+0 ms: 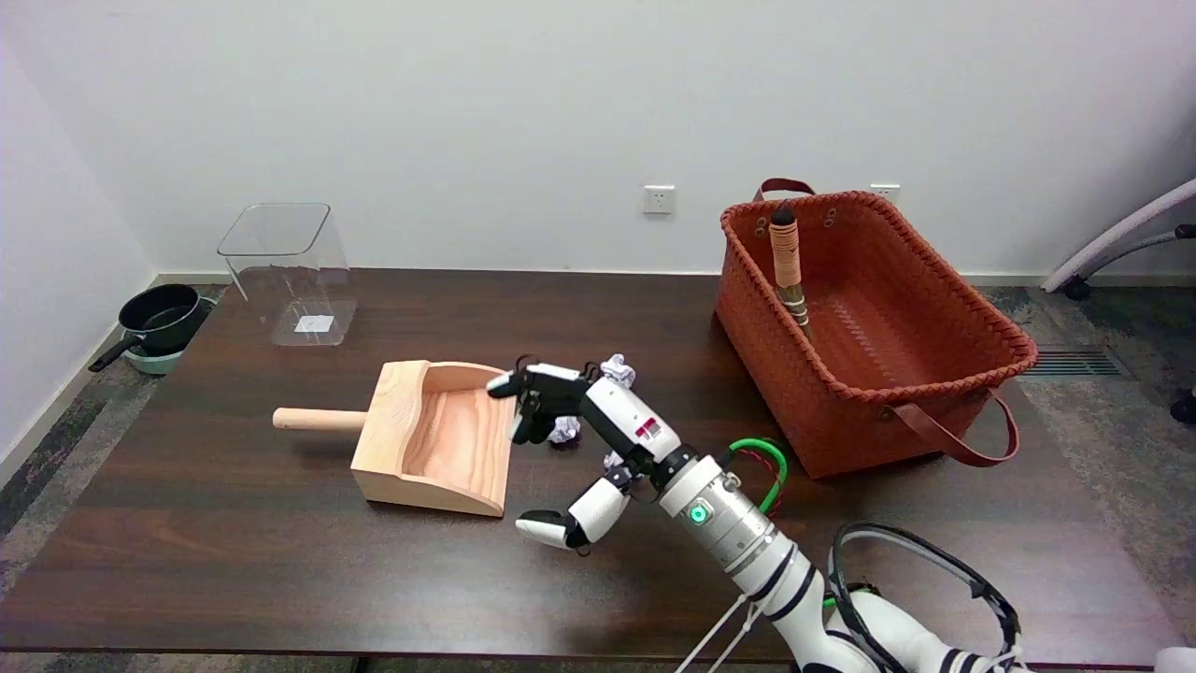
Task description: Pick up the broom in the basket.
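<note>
The right hand (598, 421) hovers spread and empty near the dustpan (434, 437), left of the basket (934, 374) propping the broom (788, 262) upright.

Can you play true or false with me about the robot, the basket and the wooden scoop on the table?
1. The broom stands leaning inside the basket. True.
2. The right hand is holding the broom. False: it holds nothing and hovers near the dustpan, far from the basket.
3. The wooden dustpan lies on the table with its handle pointing to the picture's left. True.
4. The clear container sits inside the basket. False: it stands on the table's far left side, apart from the basket.
5. Crumpled paper lies on the table near the hand. True.
</note>
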`<state>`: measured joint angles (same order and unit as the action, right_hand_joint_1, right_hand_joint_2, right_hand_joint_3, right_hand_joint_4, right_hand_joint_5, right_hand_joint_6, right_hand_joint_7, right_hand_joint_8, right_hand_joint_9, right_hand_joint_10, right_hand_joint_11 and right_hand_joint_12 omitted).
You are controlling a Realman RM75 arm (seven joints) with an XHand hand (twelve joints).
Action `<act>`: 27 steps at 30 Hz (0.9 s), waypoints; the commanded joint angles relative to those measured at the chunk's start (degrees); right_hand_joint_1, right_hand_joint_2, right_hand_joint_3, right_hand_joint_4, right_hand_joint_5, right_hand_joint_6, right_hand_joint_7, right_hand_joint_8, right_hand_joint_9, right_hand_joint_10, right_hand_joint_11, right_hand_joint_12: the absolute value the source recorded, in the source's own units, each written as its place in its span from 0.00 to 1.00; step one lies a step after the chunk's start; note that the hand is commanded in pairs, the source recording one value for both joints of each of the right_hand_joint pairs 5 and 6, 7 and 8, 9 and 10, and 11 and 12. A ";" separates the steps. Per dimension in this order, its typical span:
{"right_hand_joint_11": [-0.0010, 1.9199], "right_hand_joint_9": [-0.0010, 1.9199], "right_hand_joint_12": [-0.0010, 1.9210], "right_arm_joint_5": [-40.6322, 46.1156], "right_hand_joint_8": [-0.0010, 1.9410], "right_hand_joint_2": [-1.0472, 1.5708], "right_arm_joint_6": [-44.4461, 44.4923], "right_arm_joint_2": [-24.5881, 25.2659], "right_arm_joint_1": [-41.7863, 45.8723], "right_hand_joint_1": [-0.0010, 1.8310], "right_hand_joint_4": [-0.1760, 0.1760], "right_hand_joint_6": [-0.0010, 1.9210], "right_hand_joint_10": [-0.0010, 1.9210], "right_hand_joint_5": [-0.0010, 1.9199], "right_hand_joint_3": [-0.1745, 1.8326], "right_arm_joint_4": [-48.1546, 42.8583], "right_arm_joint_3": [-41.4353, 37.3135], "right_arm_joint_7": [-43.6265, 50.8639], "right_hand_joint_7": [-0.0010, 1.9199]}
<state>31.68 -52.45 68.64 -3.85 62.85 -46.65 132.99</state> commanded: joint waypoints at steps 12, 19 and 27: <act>0.48 0.42 0.48 1.17 0.52 0.41 -5.82 6.03 -1.91 0.67 0.50 0.33 0.42 0.33 0.61 -14.87 1.57 -2.94 0.53; 0.49 0.40 0.49 5.05 0.53 0.41 -6.07 5.79 0.45 0.67 0.50 0.30 0.40 0.30 0.61 -8.62 1.66 -3.38 0.53; 0.49 0.39 0.49 6.54 0.51 0.37 -5.48 4.07 0.53 0.65 0.50 0.25 0.39 0.25 0.61 3.60 0.57 -3.25 0.52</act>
<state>34.42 -57.34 73.71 -4.62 53.47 -45.17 130.32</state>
